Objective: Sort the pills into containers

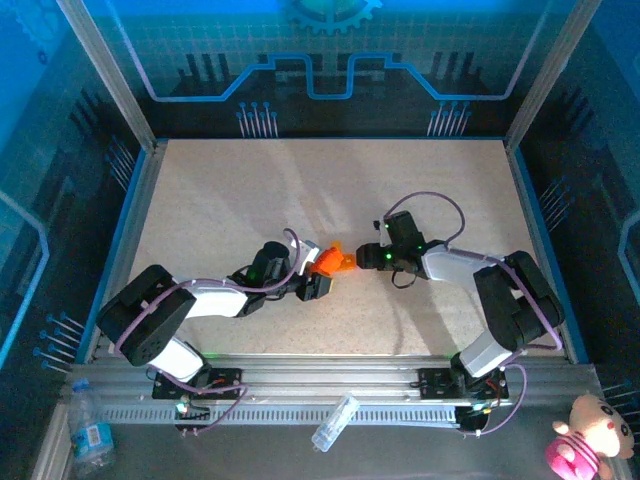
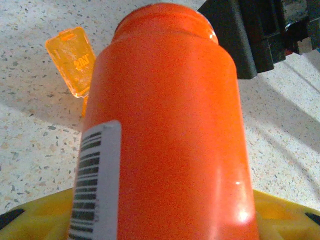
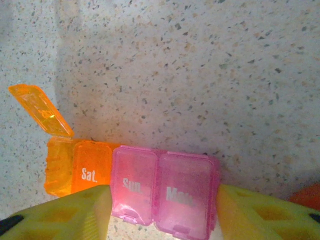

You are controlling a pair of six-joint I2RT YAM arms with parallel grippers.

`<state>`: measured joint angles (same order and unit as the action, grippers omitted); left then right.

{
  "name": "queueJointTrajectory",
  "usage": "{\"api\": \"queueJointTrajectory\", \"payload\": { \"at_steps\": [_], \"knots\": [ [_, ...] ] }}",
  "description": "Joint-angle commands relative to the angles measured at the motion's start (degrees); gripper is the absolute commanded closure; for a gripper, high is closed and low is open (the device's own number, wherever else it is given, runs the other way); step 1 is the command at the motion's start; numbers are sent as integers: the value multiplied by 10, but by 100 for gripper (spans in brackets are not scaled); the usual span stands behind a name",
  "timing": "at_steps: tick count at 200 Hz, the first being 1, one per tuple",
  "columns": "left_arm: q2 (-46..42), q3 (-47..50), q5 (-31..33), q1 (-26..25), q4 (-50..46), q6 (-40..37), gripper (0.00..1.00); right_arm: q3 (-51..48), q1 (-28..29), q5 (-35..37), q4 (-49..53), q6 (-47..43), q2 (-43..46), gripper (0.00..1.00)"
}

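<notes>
My left gripper is shut on an orange cylindrical bottle with a barcode label, and its yellow fingers show at the bottle's base. The containers are a strip lying on the table: an orange compartment with its lid open, an orange "Sat." one, and pink "Sun." and "Mon." ones. My right gripper has its yellow fingers against both sides of the pink pair, the left finger overlapping the "Sat." compartment. Bottle and containers meet mid-table. The pills are hidden.
The speckled table has raised blue edges and frame posts around it. Beyond the near rail lie a water bottle, a small clear bottle and a pink plush toy.
</notes>
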<state>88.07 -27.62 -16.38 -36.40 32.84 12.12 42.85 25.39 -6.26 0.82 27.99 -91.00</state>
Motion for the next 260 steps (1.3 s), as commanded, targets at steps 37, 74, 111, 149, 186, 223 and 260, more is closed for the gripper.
{"api": "queueJointTrajectory", "payload": {
  "at_steps": [37, 74, 111, 149, 186, 223, 260],
  "knots": [
    [-20, -13, -11, -3, -15, 0, 100, -2, 12, 18, 21, 5, 18, 39],
    [-20, -13, -12, -3, -14, -1, 100, 15, 22, 26, 49, 1, 17, 39],
    [-19, -10, -12, -3, -9, 0, 100, 21, 37, 36, 56, -2, 16, 38],
    [-21, -7, -13, -3, -12, -2, 100, 24, 44, 32, 50, 5, 11, 38],
    [-25, -4, -11, -3, -24, 6, 100, 28, 39, 45, 39, 17, -3, 38],
    [-41, -25, 8, -3, -101, 14, 100, 32, 27, 44, 27, 24, -18, 38],
    [-47, -54, 10, -3, -173, 4, 100, 34, 21, 36, 15, 27, -33, 38]
  ]
}}
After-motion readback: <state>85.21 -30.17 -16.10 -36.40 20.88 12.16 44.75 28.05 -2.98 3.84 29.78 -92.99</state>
